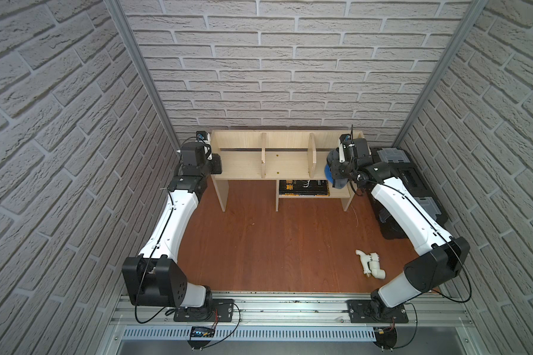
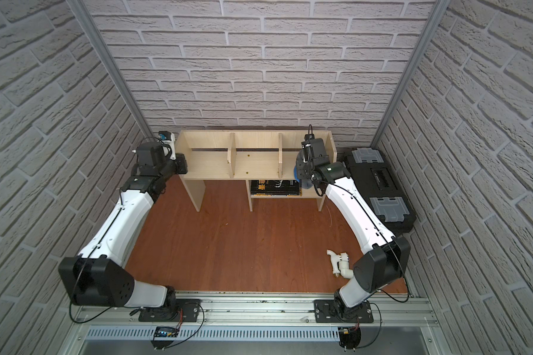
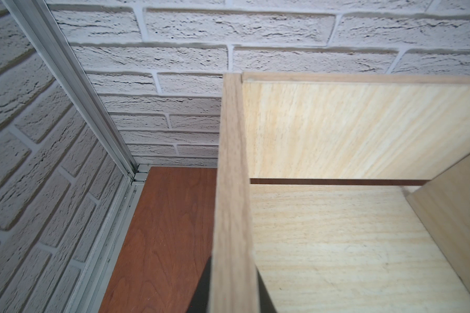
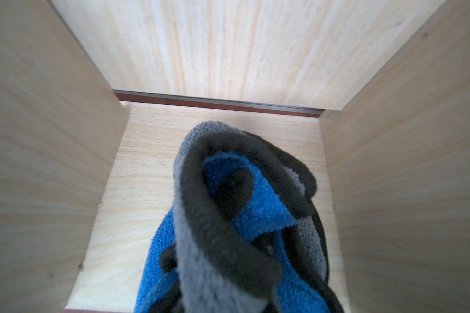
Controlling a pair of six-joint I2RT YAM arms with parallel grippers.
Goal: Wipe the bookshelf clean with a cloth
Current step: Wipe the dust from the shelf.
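The light-wood bookshelf (image 1: 243,166) (image 2: 210,166) stands against the back wall. My left gripper (image 1: 213,164) (image 2: 182,164) is shut on its left end panel (image 3: 232,189), with one dark jaw on each face of the panel. My right gripper (image 1: 336,172) (image 2: 303,172) is in the right upper compartment, shut on the cloth (image 1: 328,175) (image 2: 296,172). In the right wrist view the cloth (image 4: 244,216) is bunched, grey and blue, resting on the compartment floor (image 4: 152,151) and hiding the fingers.
A black toolbox (image 1: 410,175) sits right of the bookshelf, under my right arm. A white pipe fitting (image 1: 370,263) lies on the brown table at the front right. Dark books (image 1: 303,187) lie on the lower shelf. Two small yellowish specks (image 1: 277,155) mark the middle compartment.
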